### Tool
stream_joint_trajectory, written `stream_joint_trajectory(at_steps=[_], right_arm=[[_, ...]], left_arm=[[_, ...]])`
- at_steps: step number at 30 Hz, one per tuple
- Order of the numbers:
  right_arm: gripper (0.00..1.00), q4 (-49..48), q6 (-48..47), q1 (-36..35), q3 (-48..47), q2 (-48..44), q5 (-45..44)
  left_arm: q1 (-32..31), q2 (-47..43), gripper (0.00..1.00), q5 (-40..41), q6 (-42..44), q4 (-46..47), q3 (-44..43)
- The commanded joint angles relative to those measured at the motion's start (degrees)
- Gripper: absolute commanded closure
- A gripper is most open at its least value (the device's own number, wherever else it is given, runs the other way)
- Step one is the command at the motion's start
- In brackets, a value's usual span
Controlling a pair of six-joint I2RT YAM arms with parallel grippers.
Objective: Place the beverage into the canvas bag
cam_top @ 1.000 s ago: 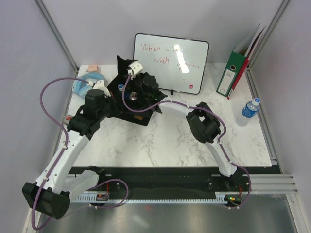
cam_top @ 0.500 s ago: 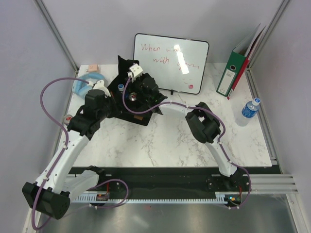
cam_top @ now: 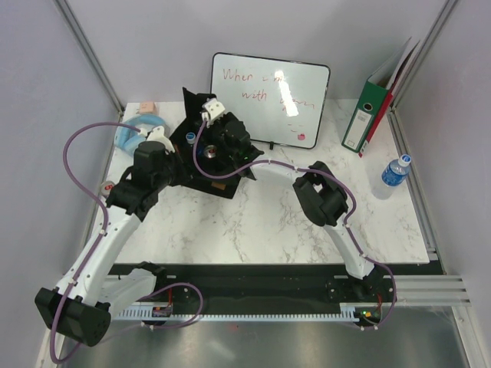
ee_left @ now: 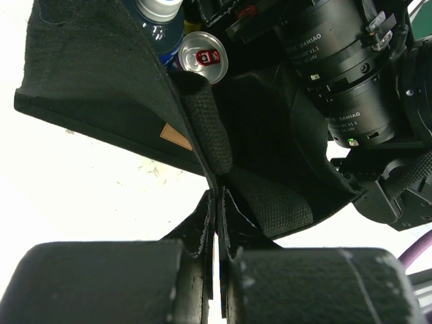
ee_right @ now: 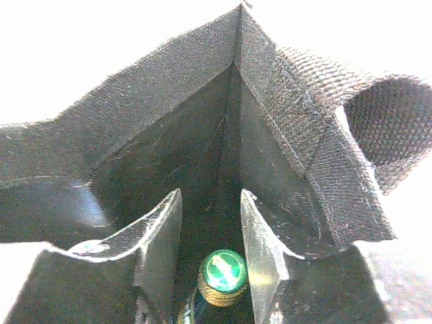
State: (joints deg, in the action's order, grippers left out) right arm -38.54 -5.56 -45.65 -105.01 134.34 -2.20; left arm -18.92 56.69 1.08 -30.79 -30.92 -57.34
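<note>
We find the canvas bag standing open left of centre at the back of the counter, on the near side of the whiteboard. The left tool is clamped on the bag's side wall. The green-capped beverage stands upright inside the bag, between the parted fingers of the right tool. We cannot tell whether they bear on it.

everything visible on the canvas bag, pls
The canvas bag is black, coarse woven fabric, boxy, standing mouth-up at the back left of the table, in front of the whiteboard. A small tan label sits on one outer wall, and a short webbing handle loops at the rim. The left hand pinches that wall's edge. The right hand reaches inside, with a green-capped bottle between its fingers.
</note>
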Motion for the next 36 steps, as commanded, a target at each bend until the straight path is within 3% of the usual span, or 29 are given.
stream_joint_trajectory(at_steps=[1, 14, 19, 27, 31, 34, 35, 36], right_arm=[[0.51, -1.2, 0.6, -0.5, -1.3, 1.0, 1.8], [0.49, 0.1, 1.4, -0.5, -0.7, -2.9, 1.3], [0.43, 3.9, 2.0, -0.6, -2.0, -9.0, 1.2], [0.41, 12.3, 5.6, -0.6, 1.5, -22.9, -2.6], [0.41, 23.5, 14.4, -0.6, 5.6, -32.5, -9.9], [0.4, 38.4, 18.2, -0.5, 6.3, -39.1, -18.7], [0.4, 47.9, 20.0, -0.5, 6.0, -40.5, -21.2], [0.4, 52.2, 20.5, -0.4, 5.3, -42.7, -26.1]], left_arm=[[-0.1, -0.8, 0.98, -1.6, 0.8, 1.4, 0.7], [0.0, -2.0, 0.98, -1.3, 0.5, 1.4, 2.6], [0.0, -2.0, 0.98, -1.3, 0.0, 1.2, 2.0], [-0.1, -0.7, 0.98, -1.3, -0.2, 1.0, -0.6], [-0.1, -0.3, 0.98, -1.4, 0.2, 0.6, -1.6], [0.0, -0.2, 0.97, -1.3, 0.4, 0.5, -1.6], [0.0, -0.1, 0.96, -1.3, 0.5, 0.5, -1.7], [0.0, -0.1, 0.92, -1.3, 0.6, 0.4, -1.8]])
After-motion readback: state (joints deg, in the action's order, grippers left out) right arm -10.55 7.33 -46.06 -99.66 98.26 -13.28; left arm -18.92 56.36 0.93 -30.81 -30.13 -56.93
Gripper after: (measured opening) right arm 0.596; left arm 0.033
